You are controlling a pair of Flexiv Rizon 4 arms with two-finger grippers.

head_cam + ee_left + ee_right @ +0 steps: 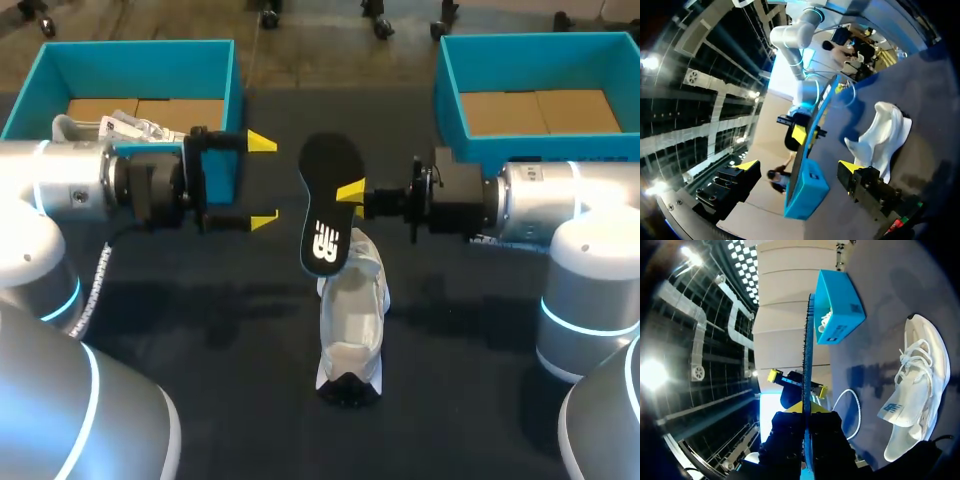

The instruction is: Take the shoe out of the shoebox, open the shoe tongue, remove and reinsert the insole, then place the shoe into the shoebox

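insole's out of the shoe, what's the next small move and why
Probably the left gripper should move in and take the insole from the right gripper. The right gripper is shut on the insole, which hangs just above the shoe, while the left gripper is open and empty off to the side.

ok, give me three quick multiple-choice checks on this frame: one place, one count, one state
1. Where is the insole?
A inside the shoe
B in the right gripper, above the shoe
C in the left gripper

2. How many teal shoeboxes are in view?
A one
B two
C three

3. What state is the left gripper in?
A open, empty
B shut on the insole
C shut on the shoe

Key:
1 B: the right gripper's fingers pinch the black insole from both sides.
2 B: there is a left shoebox and a right shoebox.
3 A: its yellow tips stand apart with nothing between them.
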